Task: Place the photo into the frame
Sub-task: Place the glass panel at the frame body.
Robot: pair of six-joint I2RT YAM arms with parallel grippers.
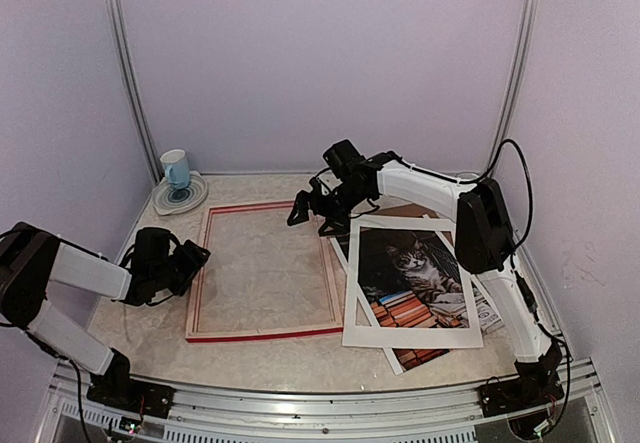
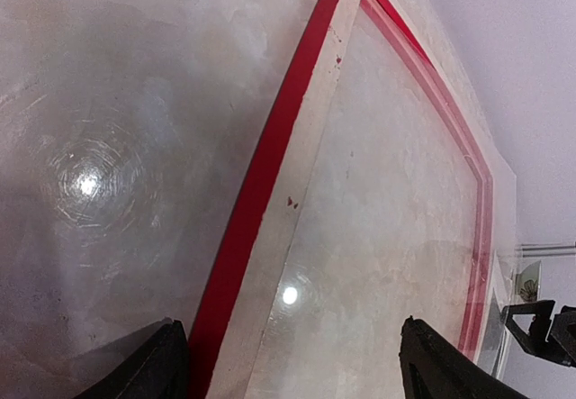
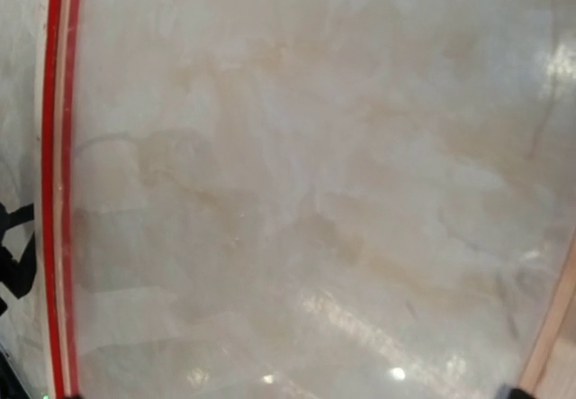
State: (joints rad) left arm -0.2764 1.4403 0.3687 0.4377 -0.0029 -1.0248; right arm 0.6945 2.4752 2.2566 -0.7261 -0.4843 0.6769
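The frame [image 1: 262, 335] lies flat at the middle left of the table, red with pale wood inside. The same red rail [image 2: 261, 174] crosses the left wrist view. My left gripper [image 1: 198, 258] hangs open over the frame's left rail, its black fingertips [image 2: 155, 363] apart on either side of it, holding nothing. The photo [image 1: 415, 278], a tabby cat among red books, lies right of the frame under a white mat border [image 1: 400, 338]. My right gripper [image 1: 310, 223] is open and empty above the frame's far right corner. Its wrist view looks down into the frame [image 3: 56, 192].
A blue cup on a saucer [image 1: 177, 175] stands at the back left corner. A brown board [image 1: 415, 210] pokes out behind the mat. Purple walls enclose the table on three sides, and a metal rail runs along the near edge.
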